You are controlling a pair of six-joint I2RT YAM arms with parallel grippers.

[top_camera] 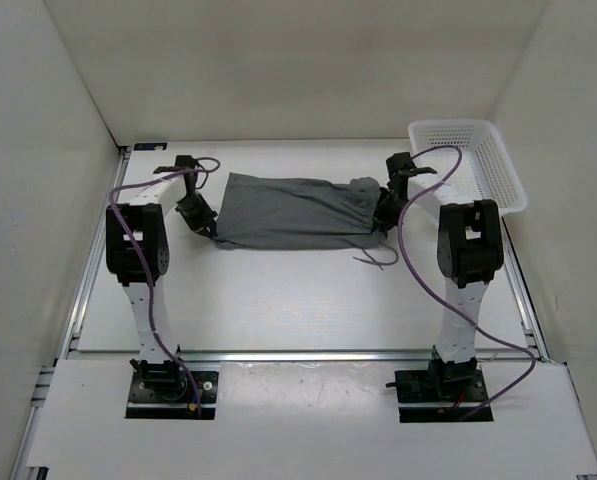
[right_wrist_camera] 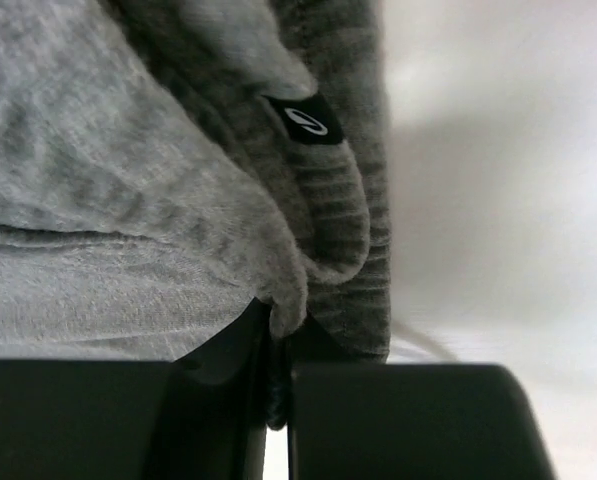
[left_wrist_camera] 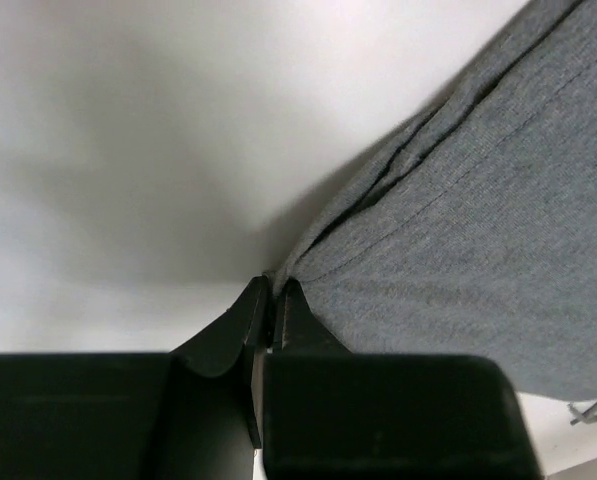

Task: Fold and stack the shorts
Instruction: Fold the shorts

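The shorts [top_camera: 288, 210] lie as a long folded band across the far half of the desk [top_camera: 298, 310], running left to right between the two arms. The left gripper [top_camera: 202, 226] sits at the band's near left corner. In the left wrist view its fingers are pressed together on a thin pinch of cloth, with the hem edge running away up and to the right. The right gripper [top_camera: 383, 214] is at the right end. In the right wrist view it is clamped on a thick bunched fold by the ribbed waistband, just below a small black label [right_wrist_camera: 306, 120].

The far edge of the shorts lies near the back wall but apart from it. The near edge is roughly straight, and a broad stretch of white desk lies between it and the arm bases. The drawstring [top_camera: 376, 258] trails loose onto that stretch from the right end. A white basket [top_camera: 473, 165] stands in the far right corner, close beside the right arm and apart from the shorts.
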